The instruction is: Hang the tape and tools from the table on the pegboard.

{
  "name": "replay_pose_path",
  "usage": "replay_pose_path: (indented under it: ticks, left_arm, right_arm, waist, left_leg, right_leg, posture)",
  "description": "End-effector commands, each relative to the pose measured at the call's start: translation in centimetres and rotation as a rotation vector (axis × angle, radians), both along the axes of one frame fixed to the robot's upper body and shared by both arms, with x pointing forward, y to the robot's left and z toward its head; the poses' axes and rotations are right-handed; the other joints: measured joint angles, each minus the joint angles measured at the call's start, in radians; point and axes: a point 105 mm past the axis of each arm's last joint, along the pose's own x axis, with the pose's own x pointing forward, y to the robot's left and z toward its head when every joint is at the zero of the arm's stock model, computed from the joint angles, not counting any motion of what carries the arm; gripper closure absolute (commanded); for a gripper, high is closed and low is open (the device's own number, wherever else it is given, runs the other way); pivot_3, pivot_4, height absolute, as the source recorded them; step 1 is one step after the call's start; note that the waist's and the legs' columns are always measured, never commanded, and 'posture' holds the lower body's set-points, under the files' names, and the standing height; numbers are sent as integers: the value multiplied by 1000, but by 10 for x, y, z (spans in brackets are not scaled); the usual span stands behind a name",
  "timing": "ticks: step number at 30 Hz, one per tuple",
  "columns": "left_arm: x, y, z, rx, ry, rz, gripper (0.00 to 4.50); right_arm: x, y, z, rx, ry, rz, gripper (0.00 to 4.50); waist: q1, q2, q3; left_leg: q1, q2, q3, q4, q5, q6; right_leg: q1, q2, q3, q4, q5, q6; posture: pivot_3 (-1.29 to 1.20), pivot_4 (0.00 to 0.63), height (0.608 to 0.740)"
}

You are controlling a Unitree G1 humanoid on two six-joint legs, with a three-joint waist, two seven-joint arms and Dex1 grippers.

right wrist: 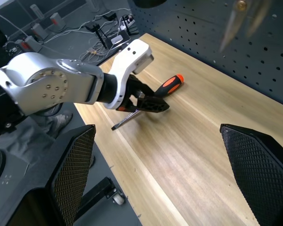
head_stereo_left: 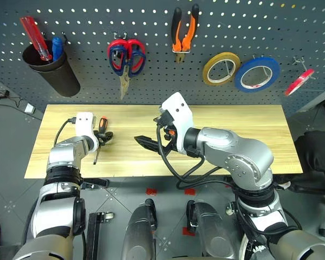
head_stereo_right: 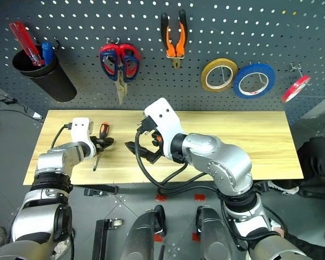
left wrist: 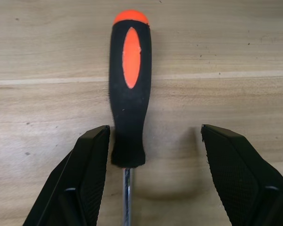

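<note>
Your left claw (left wrist: pixel 153 176) is down at the table (head_stereo_left: pixel 233 141), fingers spread and not yet gripping. The screwdriver (left wrist: pixel 129 89) lies flat between them, its black-and-orange handle pointing away from the claw. The handle's lower end sits right against one finger (left wrist: pixel 87 176), while the other finger (left wrist: pixel 238 174) stands well clear. The shaft runs back under the claw toward the wrist.

Your right claw (head_stereo_left: pixel 145 143) hangs over the middle of the table, fingers wide and holding nothing. It points across toward your left claw and the screwdriver beyond it.

Up past both claws on the pegboard (head_stereo_left: pixel 151 49), the pliers (head_stereo_left: pixel 183 32) already hang, almost straight above your right claw. The red-and-blue-handled scissors (head_stereo_left: pixel 119 60) hang up between your two claws. The red tape (head_stereo_left: pixel 299 82) sits on a hook far off to the right, beyond a yellow roll (head_stereo_left: pixel 221 69) and a blue roll (head_stereo_left: pixel 257 74). A black cup (head_stereo_left: pixel 51 69) hangs up left of your left claw.
</note>
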Motion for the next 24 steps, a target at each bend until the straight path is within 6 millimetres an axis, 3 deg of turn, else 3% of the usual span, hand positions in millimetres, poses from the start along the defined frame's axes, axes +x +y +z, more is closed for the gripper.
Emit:
replay_pose_path:
  ticks: [1, 9, 17, 22, 24]
  left_arm:
    - [0, 14, 3, 26, -4, 39, 1656]
    - [3, 13, -3, 86, 2, -16, 3988]
    - [2, 11, 10, 208, -112, -134, 3993]
    - [-19, 0, 34, 315, -315, -252, 3993]
    - [-37, -7, 45, 354, -394, -289, 3993]
  right_arm:
    - [-8, 1, 8, 14, -31, 41, 0]
    - [-3, -5, 7, -15, -51, 28, 0]
    - [-1, -15, 3, -60, -120, 16, 0]
    - [-3, -22, 7, -44, -192, 33, 0]
    - [-6, -23, 13, -3, -239, 49, 0]
  waist:
    - [0, 0, 0]
    - [-1, 0, 0]
    - [-9, -4, -3]
    - [-28, -5, -4]
    - [-34, -5, -5]
  left_leg:
    - [0, 0, 0, 0, 0, 0]
    - [0, 0, 0, -1, 0, 0]
    - [-1, 0, 0, -1, 0, 0]
    - [-2, 0, 0, -3, 0, 0]
    - [-2, 0, 0, -4, 0, 0]
  right_leg:
    - [0, 0, 0, 0, 0, 0]
    - [0, 0, 0, -1, 0, 0]
    - [0, 0, -1, -2, 0, 0]
    - [0, -1, -2, -5, 0, 0]
    - [0, -1, -2, -7, 0, 0]
  posture:
    - [-177, 392, 740]
    - [-190, 366, 740]
    - [-207, 321, 740]
    - [-209, 296, 740]
    - [-206, 287, 740]
